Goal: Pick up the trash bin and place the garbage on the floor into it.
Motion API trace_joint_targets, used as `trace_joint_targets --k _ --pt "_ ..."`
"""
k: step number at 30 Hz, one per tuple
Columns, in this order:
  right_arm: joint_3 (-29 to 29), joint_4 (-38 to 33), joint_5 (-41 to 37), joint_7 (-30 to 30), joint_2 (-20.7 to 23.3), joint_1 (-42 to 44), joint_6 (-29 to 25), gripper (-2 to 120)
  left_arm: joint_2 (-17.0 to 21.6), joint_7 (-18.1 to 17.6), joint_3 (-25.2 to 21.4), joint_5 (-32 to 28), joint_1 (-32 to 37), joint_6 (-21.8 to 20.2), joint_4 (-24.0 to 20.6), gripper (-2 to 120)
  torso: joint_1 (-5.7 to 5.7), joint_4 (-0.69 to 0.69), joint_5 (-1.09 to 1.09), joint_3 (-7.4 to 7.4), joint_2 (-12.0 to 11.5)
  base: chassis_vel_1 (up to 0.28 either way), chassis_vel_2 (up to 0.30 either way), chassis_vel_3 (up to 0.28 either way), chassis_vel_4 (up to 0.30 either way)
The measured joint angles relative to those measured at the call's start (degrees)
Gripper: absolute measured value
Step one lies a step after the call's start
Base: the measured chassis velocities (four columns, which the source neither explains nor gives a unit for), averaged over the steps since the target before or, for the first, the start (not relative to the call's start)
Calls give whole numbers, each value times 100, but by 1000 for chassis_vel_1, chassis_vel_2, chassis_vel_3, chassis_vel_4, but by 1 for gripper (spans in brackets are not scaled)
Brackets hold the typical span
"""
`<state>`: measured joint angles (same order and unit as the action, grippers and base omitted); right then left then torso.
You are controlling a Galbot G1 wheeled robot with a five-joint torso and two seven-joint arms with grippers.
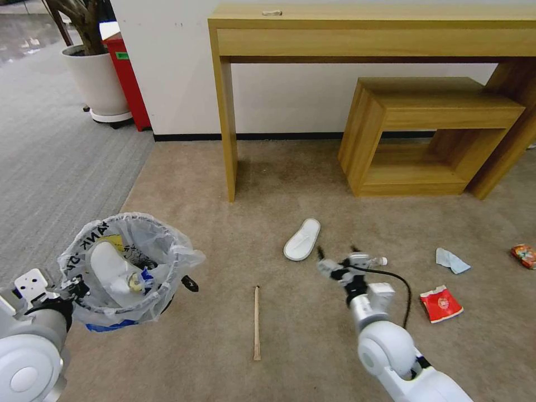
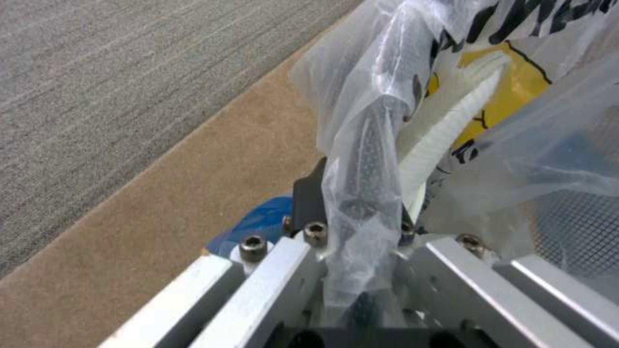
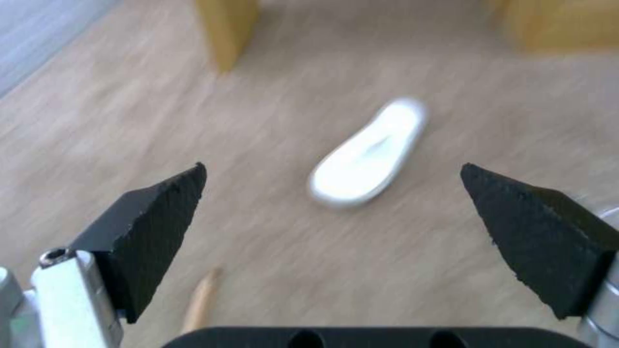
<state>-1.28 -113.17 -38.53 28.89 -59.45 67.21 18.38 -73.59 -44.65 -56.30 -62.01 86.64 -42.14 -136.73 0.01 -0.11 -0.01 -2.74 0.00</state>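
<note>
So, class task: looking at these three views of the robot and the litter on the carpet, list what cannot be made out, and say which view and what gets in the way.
- Trash bin, head view: the crinkly bag and a white slipper inside hide what lies at the bottom.
- Left gripper, left wrist view: the bag covers the jaws' tips clamped on the rim.
- Orange-and-red packet at far right, head view: cut off by the edge.
- Bottle, head view: partly behind the open right gripper.
- Slipper on the floor, right wrist view: blurred.

I can make out black capital letters on the bin bag (image 1: pixel 92 237), roughly "ANK" at the left of my head view; the rest is too crumpled to read.
</note>
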Motion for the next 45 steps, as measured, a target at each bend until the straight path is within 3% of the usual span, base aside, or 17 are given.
trace_joint_targets --k 3,7,15,25,31,45 --pt "538 136 -902 260 -94 -511 489 100 -40 -2 10 92 38 0 -4 0 0 1 0 0 0 0 0 0 0" --pt "829 349 -1744 605 -341 -873 1012 100 -63 -2 17 162 50 0 -4 0 0 0 1 0 0 0 0 0 0" --pt "1181 773 -2805 1198 -908 -1376 1560 100 -113 4 -6 191 47 0 72 0 0 1 1 0 0 0 0 0 0" --pt "1177 1266 -3057 1316 -1091 -1694 2008 100 -80 16 36 207 -3 0 160 0 0 0 0 0 0 0 0 0 0" --pt "1243 2055 -3161 1045 -1490 -1835 2375 100 -60 18 139 247 -70 0 211 0 0 0 1 0 0 0 0 0 0" --pt "1469 3473 -2298 501 -2204 -2154 2231 100 -28 43 60 260 11 0 239 0 0 0 0 0 0 0 0 0 0"
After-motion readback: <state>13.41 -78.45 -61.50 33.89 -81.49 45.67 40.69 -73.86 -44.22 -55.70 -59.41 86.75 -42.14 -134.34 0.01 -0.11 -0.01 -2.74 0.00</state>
